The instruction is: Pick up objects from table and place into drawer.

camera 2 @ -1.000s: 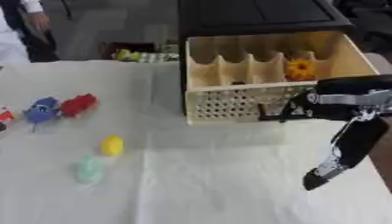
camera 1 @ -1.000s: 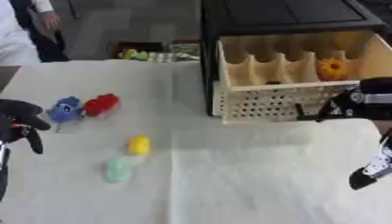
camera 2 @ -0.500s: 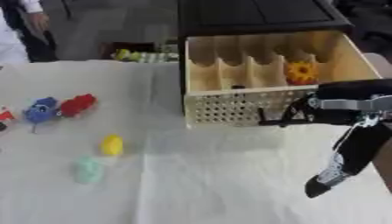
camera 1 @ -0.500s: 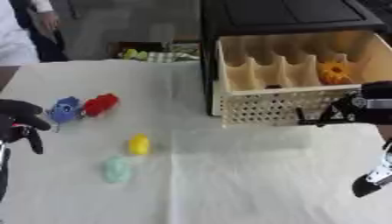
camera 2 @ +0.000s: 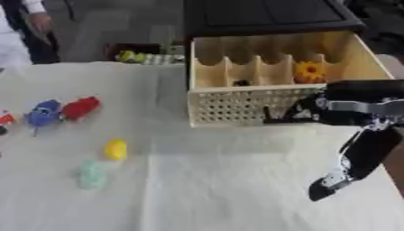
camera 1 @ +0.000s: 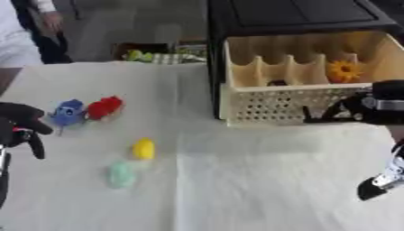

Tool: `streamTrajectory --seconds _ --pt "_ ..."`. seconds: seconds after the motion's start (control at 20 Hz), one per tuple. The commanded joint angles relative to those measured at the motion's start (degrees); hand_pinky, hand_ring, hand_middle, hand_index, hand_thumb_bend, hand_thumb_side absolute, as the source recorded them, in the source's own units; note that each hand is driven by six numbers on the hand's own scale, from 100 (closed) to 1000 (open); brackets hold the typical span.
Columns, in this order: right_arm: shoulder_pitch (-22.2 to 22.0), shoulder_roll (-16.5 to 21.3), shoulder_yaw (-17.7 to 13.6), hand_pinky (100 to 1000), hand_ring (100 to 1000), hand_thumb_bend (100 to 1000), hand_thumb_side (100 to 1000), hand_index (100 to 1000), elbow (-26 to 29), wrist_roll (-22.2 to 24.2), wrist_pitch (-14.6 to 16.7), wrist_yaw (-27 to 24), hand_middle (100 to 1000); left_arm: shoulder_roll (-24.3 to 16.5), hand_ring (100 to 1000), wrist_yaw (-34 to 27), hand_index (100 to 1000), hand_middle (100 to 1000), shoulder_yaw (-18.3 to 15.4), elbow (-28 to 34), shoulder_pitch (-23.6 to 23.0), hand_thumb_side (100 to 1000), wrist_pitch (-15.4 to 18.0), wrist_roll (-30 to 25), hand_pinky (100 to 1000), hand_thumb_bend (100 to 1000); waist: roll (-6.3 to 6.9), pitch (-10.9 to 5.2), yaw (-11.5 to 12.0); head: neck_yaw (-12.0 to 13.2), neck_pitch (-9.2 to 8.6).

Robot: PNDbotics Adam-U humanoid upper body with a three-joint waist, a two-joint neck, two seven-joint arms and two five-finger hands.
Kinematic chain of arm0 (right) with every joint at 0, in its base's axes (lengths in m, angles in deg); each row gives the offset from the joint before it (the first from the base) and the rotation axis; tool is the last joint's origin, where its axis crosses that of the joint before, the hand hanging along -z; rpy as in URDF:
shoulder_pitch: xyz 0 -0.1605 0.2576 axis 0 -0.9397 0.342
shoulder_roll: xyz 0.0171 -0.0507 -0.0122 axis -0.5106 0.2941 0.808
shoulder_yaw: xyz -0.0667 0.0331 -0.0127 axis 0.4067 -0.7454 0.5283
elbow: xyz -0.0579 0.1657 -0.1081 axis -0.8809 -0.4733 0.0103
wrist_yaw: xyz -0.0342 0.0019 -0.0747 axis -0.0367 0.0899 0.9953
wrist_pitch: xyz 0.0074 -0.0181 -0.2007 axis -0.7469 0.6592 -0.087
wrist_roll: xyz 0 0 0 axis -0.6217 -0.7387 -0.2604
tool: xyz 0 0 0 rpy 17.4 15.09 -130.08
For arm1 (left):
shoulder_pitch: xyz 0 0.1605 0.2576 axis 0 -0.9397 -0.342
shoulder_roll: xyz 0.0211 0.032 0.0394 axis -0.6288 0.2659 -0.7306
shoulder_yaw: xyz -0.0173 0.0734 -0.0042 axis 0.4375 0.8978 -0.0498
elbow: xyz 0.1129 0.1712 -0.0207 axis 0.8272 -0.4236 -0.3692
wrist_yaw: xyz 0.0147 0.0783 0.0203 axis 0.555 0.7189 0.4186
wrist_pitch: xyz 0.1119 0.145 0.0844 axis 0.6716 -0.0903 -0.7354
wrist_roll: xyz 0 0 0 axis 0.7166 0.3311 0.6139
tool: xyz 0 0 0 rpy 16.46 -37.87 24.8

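Toys lie on bench [camera 1: 236, 189]: blue toy and red toy nearest left hand [camera 1: 20, 128], whose fingers are curled on nothing. Judged light, soft; best pinched across middle. Right hand [camera 2: 328, 186] fingers: cannot be told. Drawer [camera 2: 268, 74] holds orange flower [camera 2: 309, 71].

A desk [camera 1: 236, 189] draped in a white cloth [camera 2: 213, 189], with a dark cabinet [camera 1: 292, 16] at its far right.

Beyond the desk's far edge, a small box of yellow-green items [camera 1: 154, 55] sits on a grey floor [camera 1: 134, 22]. A person in white [camera 1: 20, 40] stands at the upper left corner.
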Motion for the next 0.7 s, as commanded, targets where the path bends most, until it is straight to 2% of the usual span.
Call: streamTrajectory --seconds 0.05,0.7 --pt "-0.2 2.1 -1.5 100 100 840 482 889 0.9 -0.9 0.4 0.3 100 -0.8 520 -0.1 649 581 -0.2 0.8 0.3 727 -0.1 0.0 265 100 -0.14 -0.85 -0.1 0.1 0.12" --pt "-2.4 2.2 -4.3 100 100 870 473 872 0.9 -3.4 1.5 -2.7 100 -0.6 522 0.2 648 582 -0.3 0.8 0.1 727 -0.3 0.1 263 100 0.1 -0.86 -0.7 0.6 0.42"
